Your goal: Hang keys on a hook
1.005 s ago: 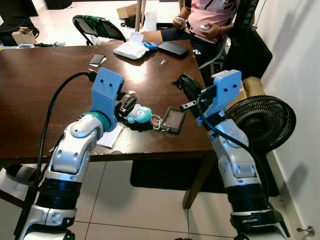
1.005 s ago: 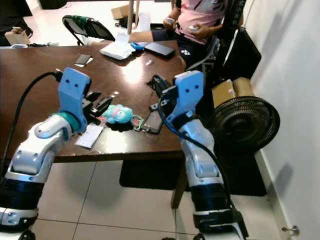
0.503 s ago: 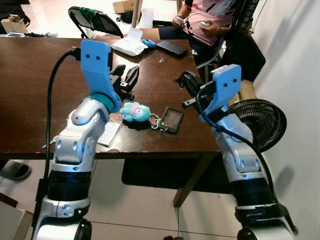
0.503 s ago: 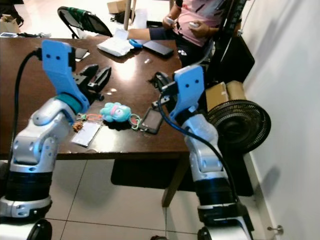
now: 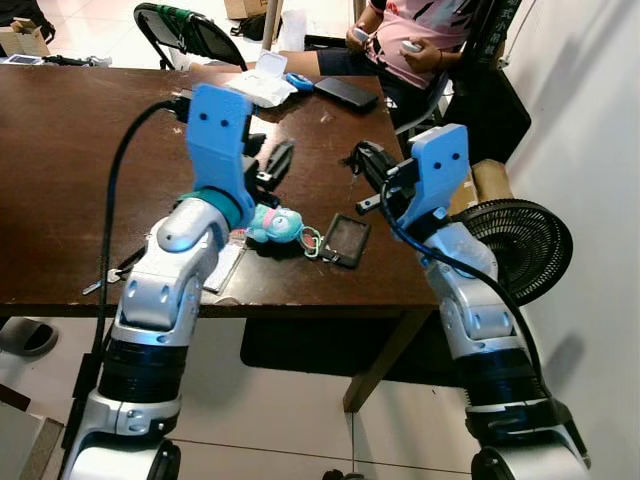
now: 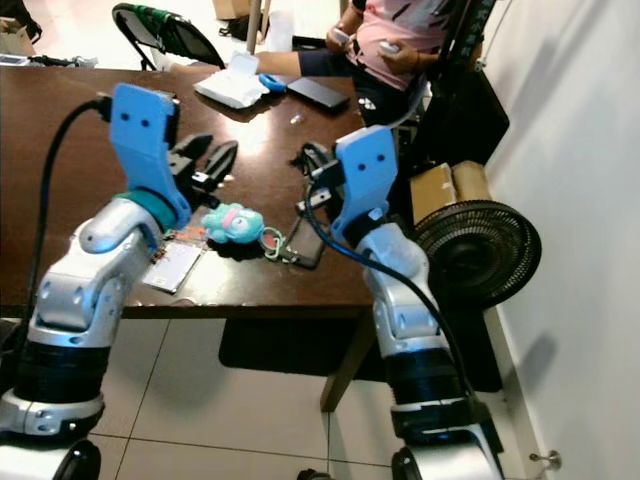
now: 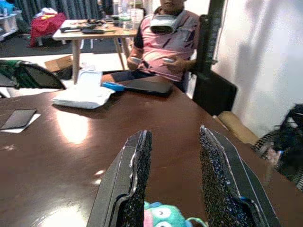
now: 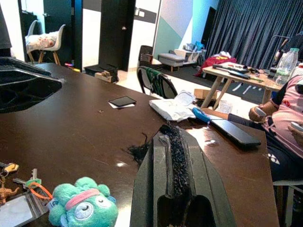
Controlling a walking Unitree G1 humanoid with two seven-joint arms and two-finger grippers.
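Lived-in home, living/dining room. Dark wood tabletop [image 5: 60, 150] with phones, a tissue pack [image 5: 262, 85] at 12 o'clock. Person [image 5: 420, 40] seated at 1 o'clock on a chair. Standing fan [image 5: 520, 245] on the tiled floor [image 5: 270, 420] at 3 o'clock by a white wall. Folding chair [image 5: 190, 35] at 11 o'clock. Dark curtains [image 8: 246, 33], cluttered side table [image 8: 241, 75], white armchair [image 8: 45, 45] and black door [image 8: 113, 33] farther back.
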